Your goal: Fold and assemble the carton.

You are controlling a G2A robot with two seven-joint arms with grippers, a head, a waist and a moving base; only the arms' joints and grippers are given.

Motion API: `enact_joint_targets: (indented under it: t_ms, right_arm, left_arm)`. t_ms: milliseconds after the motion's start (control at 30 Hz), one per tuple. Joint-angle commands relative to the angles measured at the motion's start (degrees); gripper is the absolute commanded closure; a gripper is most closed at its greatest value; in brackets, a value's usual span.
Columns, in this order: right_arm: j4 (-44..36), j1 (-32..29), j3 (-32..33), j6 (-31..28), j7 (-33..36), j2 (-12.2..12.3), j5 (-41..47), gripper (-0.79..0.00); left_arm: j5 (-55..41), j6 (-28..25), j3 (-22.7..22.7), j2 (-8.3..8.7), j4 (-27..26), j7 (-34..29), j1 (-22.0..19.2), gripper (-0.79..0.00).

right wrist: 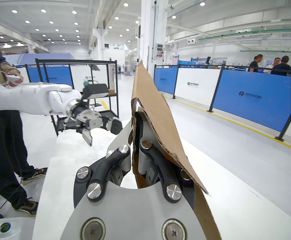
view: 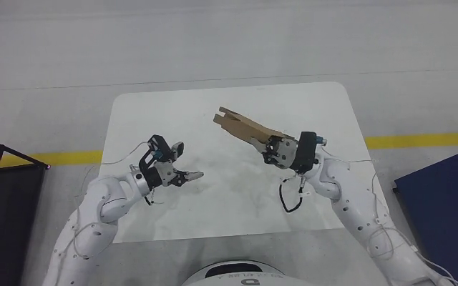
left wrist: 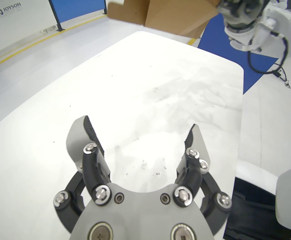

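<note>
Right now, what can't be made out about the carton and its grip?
1. Carton, left wrist view: cut off by the frame edge and blurred.
2. Right pincer, right wrist view: the carton's flap covers one fingertip.
3. Carton, top view: too small to count folds.

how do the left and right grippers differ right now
The left gripper is open and empty, while the right gripper is shut on the brown carton. The left gripper points across a bare part of the table, whereas the right gripper has the carton sticking out beyond it toward the table's far side. Both have the same two-finger build and sit over the table.
</note>
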Motion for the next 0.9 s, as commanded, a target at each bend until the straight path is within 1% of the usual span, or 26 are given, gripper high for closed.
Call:
enact_joint_targets:
  t_ms: [0,133,233,367,500,667,867]
  right_arm:
    - [-0.2,0.3,-0.7,-1.4,0.0,-0.2,0.5,0.000]
    - [-0.1,1.0,-2.2,-2.4,0.9,-0.5,0.5,0.000]
    - [0.2,1.6,-3.2,-3.0,1.8,-0.8,0.7,0.000]
    - [0.8,2.3,-4.4,-3.8,3.1,-1.1,1.4,0.000]
    - [1.4,2.7,-5.6,-4.5,4.6,-1.4,2.3,0.000]
    - [2.8,3.0,-6.7,-5.9,6.1,-1.7,3.0,0.000]
    - [4.5,3.1,-6.9,-7.7,7.4,-1.8,4.0,0.000]
  left_arm:
    - [0.7,3.9,2.9,-0.52,0.0,-0.2,-1.7,-0.785]
    - [-0.4,9.6,7.4,-1.60,1.1,-0.5,-5.3,-0.785]
    - [-1.4,10.6,10.0,-2.19,1.6,-0.7,-7.7,-0.785]
    - [-3.2,12.6,12.0,-2.81,2.9,-0.8,-9.7,-0.785]
    - [-2.9,15.4,12.9,-3.21,3.3,0.0,-10.6,-0.785]
    - [-7.4,17.2,12.7,-3.62,3.5,1.1,-10.9,-0.785]
    - [-8.8,17.7,12.2,-3.81,3.1,2.6,-11.0,-0.785]
